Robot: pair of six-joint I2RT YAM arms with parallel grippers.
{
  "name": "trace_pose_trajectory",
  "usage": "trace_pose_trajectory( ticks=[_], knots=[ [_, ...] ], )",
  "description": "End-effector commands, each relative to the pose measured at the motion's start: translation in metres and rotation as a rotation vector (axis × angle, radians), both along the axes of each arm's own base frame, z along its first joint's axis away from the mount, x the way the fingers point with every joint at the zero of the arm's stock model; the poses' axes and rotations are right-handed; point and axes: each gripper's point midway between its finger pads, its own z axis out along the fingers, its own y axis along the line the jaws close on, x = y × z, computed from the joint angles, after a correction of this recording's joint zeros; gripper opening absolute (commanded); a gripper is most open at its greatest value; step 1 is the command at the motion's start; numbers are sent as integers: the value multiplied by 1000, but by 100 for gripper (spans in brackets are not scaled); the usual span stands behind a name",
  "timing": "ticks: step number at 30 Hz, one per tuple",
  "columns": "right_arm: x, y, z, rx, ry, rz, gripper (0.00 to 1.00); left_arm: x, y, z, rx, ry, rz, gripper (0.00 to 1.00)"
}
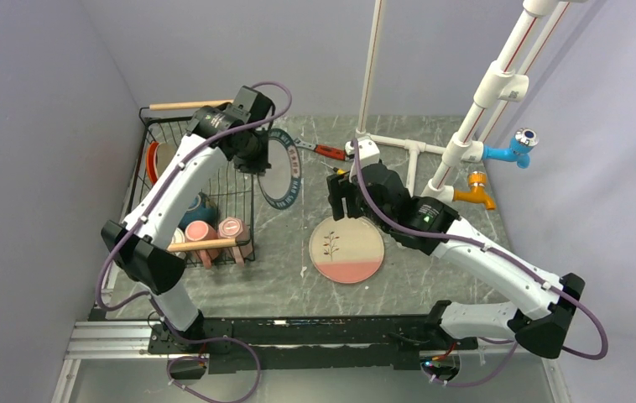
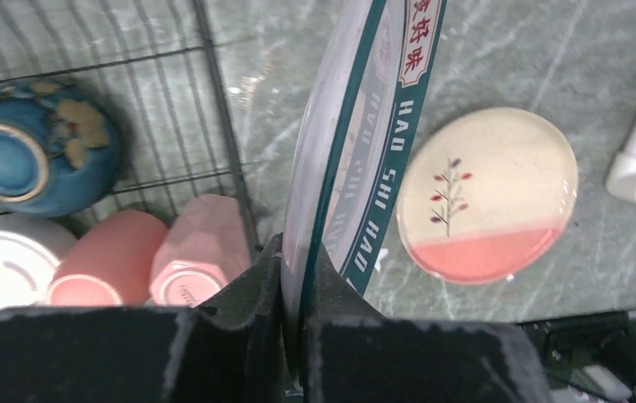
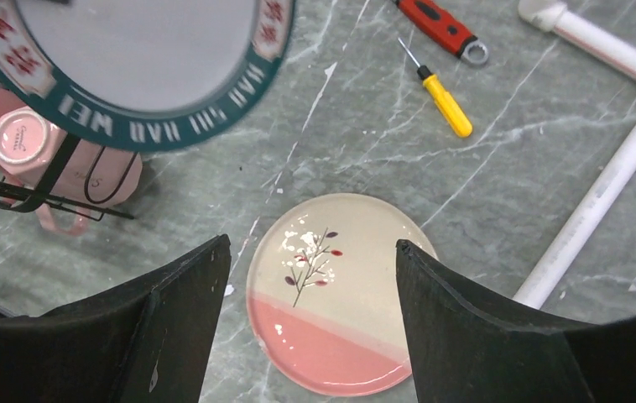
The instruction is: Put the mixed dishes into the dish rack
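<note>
- Left gripper (image 2: pixel 298 290), bottom centre of its wrist view: clamped on the rim of the lettered-rim plate (image 2: pixel 365 143), held on edge just outside the dish rack (image 1: pixel 182 105).
- Right gripper (image 3: pixel 313 248): jaws wide apart, empty, above the cream-and-pink plate (image 3: pixel 331 336), frame centre.
- Assessment: both plates glazed, rigid, brittle, likely slippery; take by the rim.

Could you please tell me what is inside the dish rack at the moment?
Two pink mugs, a white mug, a teal bowl and a reddish plate edge at the far end. The left arm covers the rack's middle, so anything there is hidden.
</note>
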Motion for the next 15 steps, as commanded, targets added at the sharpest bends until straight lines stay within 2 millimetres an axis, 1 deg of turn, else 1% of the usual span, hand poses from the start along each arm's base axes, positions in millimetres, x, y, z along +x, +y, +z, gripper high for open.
trace_pose_trajectory(
  ticks=[1, 7, 12, 15],
  knots=[
    [0, 8, -3, 89, 60, 10, 74, 9, 44, 57, 31, -212, 134, 0],
    [5, 15, -13, 104, 120, 5, 74, 10, 95, 92, 151, -383, 272, 0],
    [9, 23, -16, 95, 152, 25, 74, 4, 136, 125, 287, -523, 375, 0],
    [12, 26, -16, 88, 165, 29, 74, -1, 159, 139, 393, -585, 426, 0]
  ],
)
